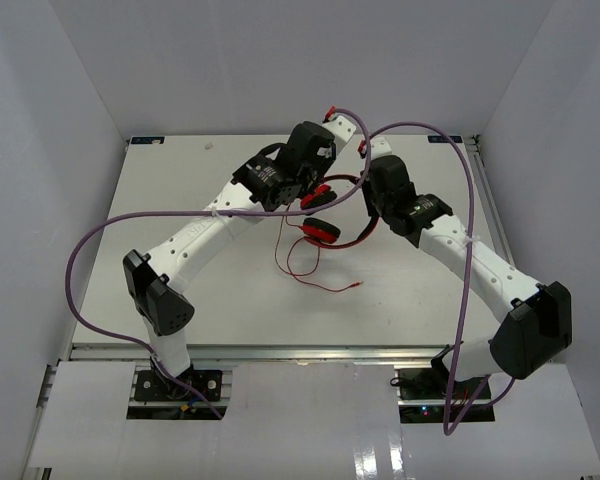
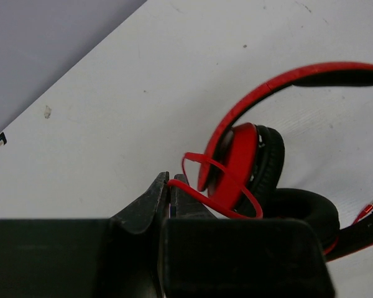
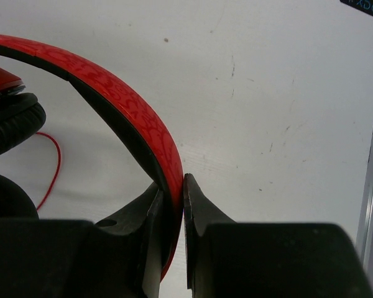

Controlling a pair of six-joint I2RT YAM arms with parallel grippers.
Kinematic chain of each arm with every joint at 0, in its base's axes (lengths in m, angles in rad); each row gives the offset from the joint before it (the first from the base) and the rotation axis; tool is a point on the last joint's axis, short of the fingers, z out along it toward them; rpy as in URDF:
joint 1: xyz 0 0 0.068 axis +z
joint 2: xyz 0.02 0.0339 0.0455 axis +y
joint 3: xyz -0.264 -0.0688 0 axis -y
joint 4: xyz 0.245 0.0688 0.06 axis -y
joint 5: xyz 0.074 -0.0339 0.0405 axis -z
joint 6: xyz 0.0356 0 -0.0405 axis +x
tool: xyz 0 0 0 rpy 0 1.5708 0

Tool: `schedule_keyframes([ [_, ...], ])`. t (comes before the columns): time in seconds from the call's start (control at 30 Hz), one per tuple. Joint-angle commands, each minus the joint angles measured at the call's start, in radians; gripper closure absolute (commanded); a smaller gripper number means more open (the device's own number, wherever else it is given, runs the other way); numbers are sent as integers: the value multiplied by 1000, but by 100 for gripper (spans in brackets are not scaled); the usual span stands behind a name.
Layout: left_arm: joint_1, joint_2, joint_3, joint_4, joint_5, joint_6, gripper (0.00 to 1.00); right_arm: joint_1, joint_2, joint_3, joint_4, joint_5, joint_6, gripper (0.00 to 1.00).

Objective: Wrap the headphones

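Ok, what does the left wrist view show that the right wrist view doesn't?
Left wrist only: the left claw pinching the red cord, which loops over a red ear cup, and the plug at the right edge. Right wrist only: the right claw clamped on the headband. Both: the headband's red arc, black ear pads, some cord and the white table.

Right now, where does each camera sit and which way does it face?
Top external: above and behind the bases, looking down on the table; left arm, right arm and headphones show.
Left wrist: looks past the left gripper pinching the cord by an ear cup.
Right wrist: looks past the right gripper clamped on the headband.
Shared: headphones in all three.
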Motion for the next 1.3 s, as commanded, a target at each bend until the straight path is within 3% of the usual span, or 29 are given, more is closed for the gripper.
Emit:
schedule_keyframes([
  [0.0, -8, -49, -43, -54, -39, -19, 100, -1, -10, 100, 87, -31, 71, 92],
  [0.4, -7, -29, 30, -151, -36, -83, 100, -23, -27, 81, 91, -38, 101, 92],
  [0.63, -7, -79, 8, -224, 145, -224, 100, -63, -10, 68, 91, -60, 124, 92],
  [0.77, -4, -102, -10, -190, 169, -242, 100, -64, -8, 65, 92, -85, 125, 92],
  [0.93, 11, -16, 147, -227, 199, -246, 100, -63, -32, 36, 98, -113, 127, 92],
  [1.27, 11, 88, 209, -267, 366, -342, 100, -63, -34, 13, 106, -169, 198, 92],
])
